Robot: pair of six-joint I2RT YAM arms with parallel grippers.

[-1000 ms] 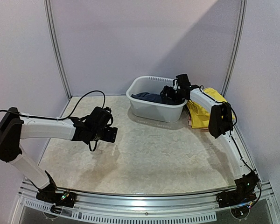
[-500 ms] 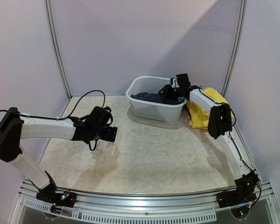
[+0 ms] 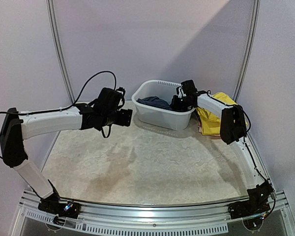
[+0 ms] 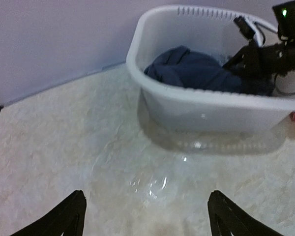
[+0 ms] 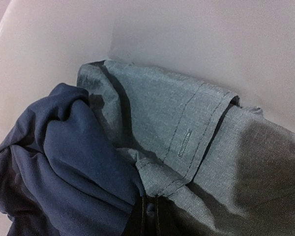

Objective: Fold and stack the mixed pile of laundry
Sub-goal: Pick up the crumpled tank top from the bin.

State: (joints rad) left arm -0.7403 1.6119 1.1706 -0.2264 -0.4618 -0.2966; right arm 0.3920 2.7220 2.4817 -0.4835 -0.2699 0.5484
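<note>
Looking across the table (image 3: 152, 167), I see the basin (image 3: 160, 117) at upper centre of the top view, close to the back wall (image 3: 152, 44). Most of the laundry is inside it. A navy top (image 3: 155, 102) is bunched in the left half. A grey shirt is crumpled beside it, pressed against the basin's inner side in the right wrist view. Yellow clothes (image 3: 212, 118) lie outside, stacked on the table just right of the basin, with a reddish piece (image 3: 200, 130) peeking out at their lower edge.

The right gripper (image 3: 179, 103) reaches over the basin's right rim and is sunk into the cloth. Its jaws are closed tight. Navy and grey fabric both bunch up at the bottom centre of its own view, and I cannot tell which it has pinched, if either.

The left gripper (image 4: 146, 196) hangs in the air left of the basin, aimed at it. Its fingers (image 4: 69, 219) are spread wide, with nothing between them and only bare tabletop below. From its camera the basin fills the upper right, with the navy top mounded inside.
</note>
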